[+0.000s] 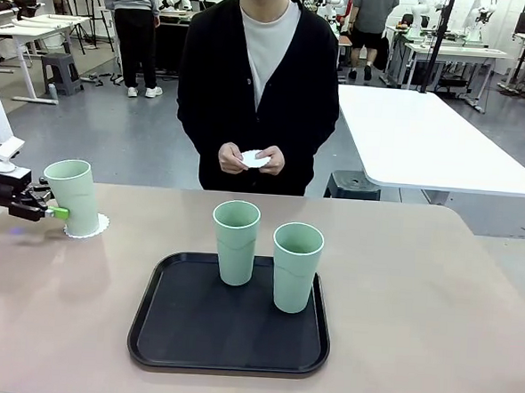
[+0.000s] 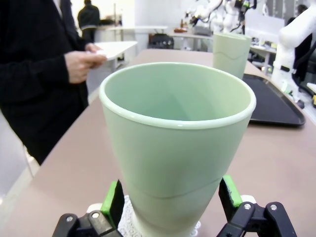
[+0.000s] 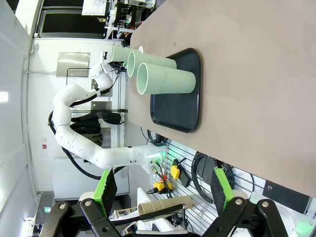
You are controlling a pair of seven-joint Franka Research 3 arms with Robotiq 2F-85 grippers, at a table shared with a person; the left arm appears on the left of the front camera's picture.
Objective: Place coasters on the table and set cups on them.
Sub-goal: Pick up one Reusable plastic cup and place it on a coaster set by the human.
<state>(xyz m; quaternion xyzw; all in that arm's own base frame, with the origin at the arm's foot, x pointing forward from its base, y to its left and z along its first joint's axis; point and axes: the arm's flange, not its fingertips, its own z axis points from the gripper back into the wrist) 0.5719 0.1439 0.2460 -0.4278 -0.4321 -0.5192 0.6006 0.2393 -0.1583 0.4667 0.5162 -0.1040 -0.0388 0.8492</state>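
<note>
A mint-green cup [image 1: 73, 197] stands on a white lacy coaster [image 1: 91, 229] at the far left of the beige table [image 1: 417, 286]. My left gripper [image 1: 59, 212] is open around that cup low on its sides. In the left wrist view, the green pads [image 2: 113, 201] stand on either side of the cup [image 2: 177, 143] above the coaster [image 2: 127, 218]. Two more cups [image 1: 235, 241] [image 1: 296, 266] stand upright on the black tray [image 1: 192, 335]. The person's hands hold more white coasters [image 1: 254, 159]. My right gripper [image 3: 165, 192] is open with nothing between its fingers, off the table's edge.
The person stands at the far side, at the middle. A white table [image 1: 435, 140] stands behind on the right. Bare tabletop lies right of the tray and between the tray and the left cup.
</note>
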